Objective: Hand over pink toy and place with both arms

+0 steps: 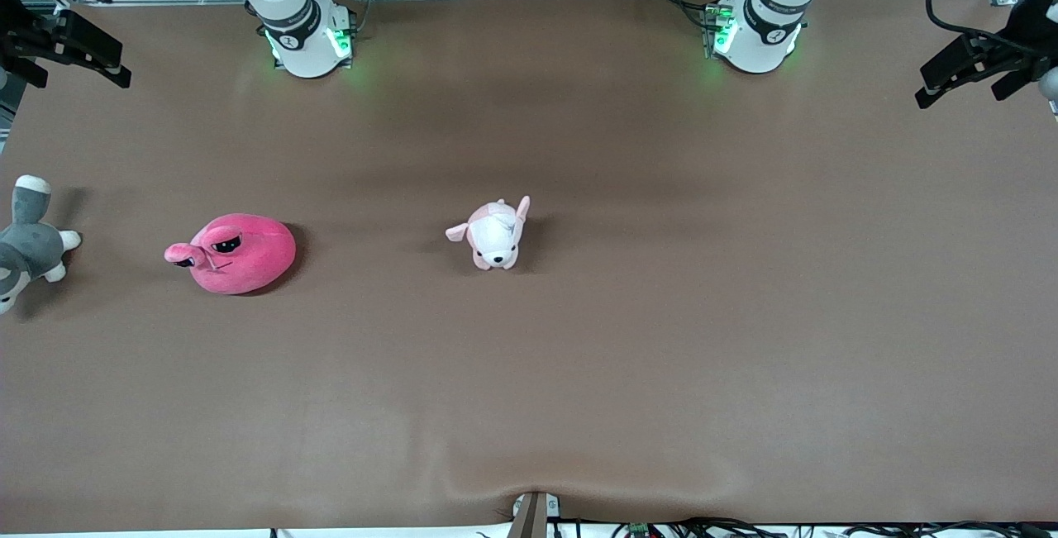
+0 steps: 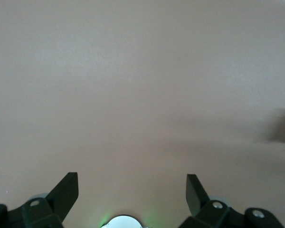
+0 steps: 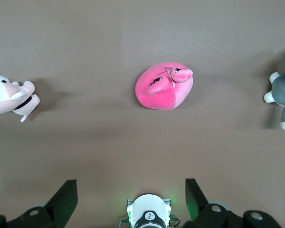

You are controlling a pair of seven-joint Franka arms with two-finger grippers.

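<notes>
Front view is showing you the pink toy [image 1: 240, 254] lying on the tabletop [image 1: 661, 315] toward the right arm's end, looking soft, light and squashy; you are best pinching its rounded body. Its face and flap are pointing toward the grey plush [image 1: 29, 240], long axis along the tabletop. Right gripper [image 3: 131, 202] is hanging over it and left gripper [image 2: 132, 194] over bare tabletop, both with jaws wide and empty.
</notes>
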